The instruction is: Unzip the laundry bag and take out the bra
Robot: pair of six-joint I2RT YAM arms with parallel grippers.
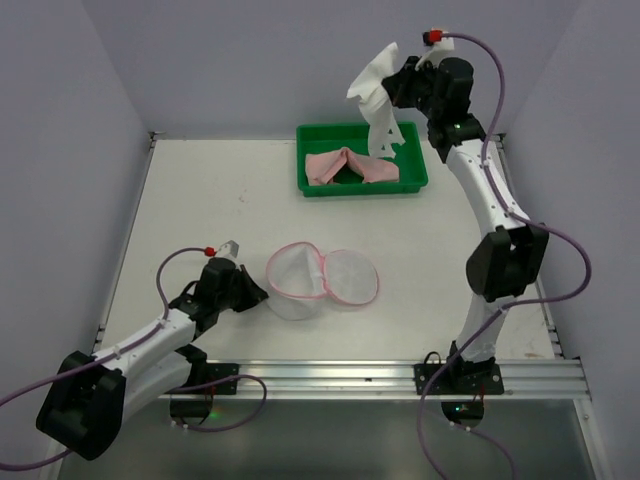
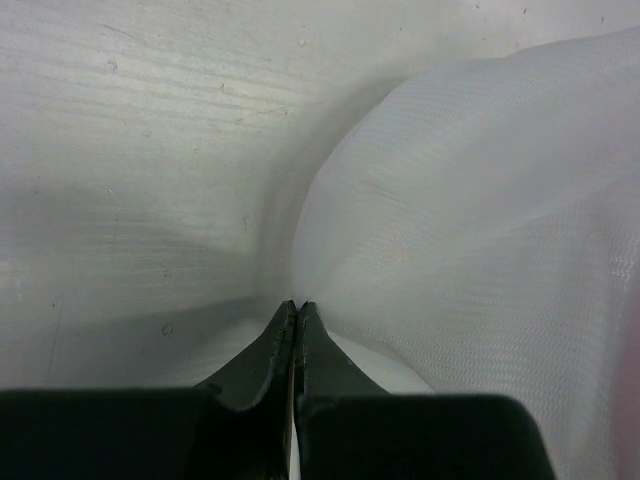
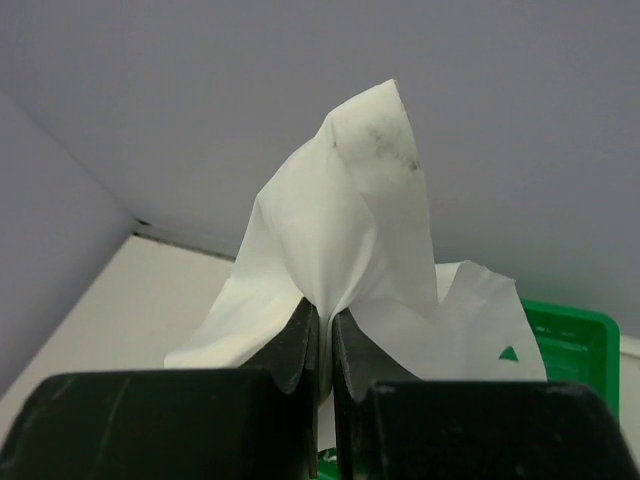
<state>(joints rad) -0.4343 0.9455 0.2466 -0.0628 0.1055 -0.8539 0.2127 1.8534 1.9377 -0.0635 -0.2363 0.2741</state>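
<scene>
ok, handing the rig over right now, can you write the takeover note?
Left claw: shut, at the left edge of the laundry bag; can't tell if it pinches the mesh.
Right claw: shut on the bra, held high over the green tray.
Bag: on the table, unzipped, lid flipped open.
Pink fabric lies in the tray.
Done: unzip, bra out.
Left: probably lower the bra into the tray and release.
</scene>
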